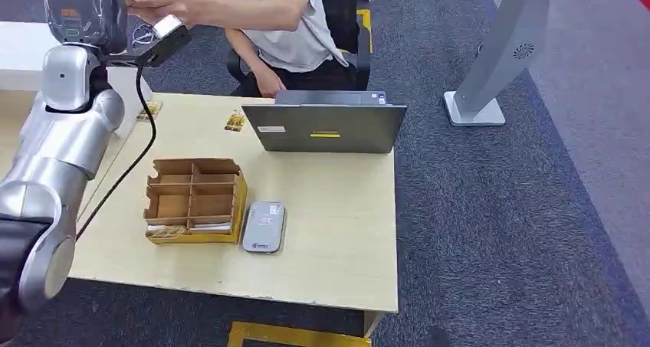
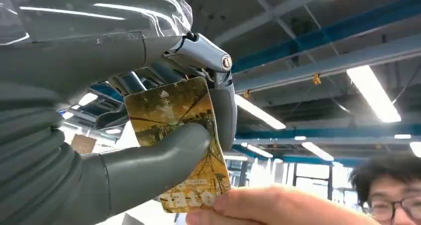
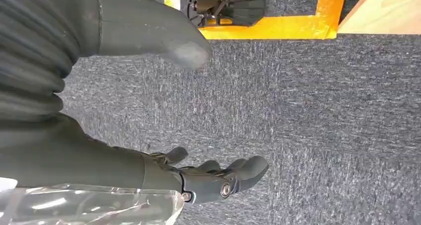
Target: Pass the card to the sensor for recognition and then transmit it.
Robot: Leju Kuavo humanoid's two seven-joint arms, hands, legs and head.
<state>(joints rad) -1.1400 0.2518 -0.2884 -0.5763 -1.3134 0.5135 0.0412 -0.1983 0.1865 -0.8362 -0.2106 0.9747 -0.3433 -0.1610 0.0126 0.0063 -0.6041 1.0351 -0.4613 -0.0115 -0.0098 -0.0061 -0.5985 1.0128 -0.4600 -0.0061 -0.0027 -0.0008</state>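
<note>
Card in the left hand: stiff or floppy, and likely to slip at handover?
The card probably is stiff: it juts flat past the left hand without drooping. Its glossy face looks slippery, so it may slide out easily as the person's fingers pull its free end. Likely light.

Card partly hidden by thumb (lower edge by person's fingers).

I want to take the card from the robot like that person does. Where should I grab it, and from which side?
Grab the free end of the card, the end with the pale lettering, where the person's hand is already touching it. The left hand pinches the middle and upper end between thumb and fingers, so only the lettered end sticks out. Probably best to reach in from the person's side, opposite the robot's wrist, and pinch both flat faces.
</note>
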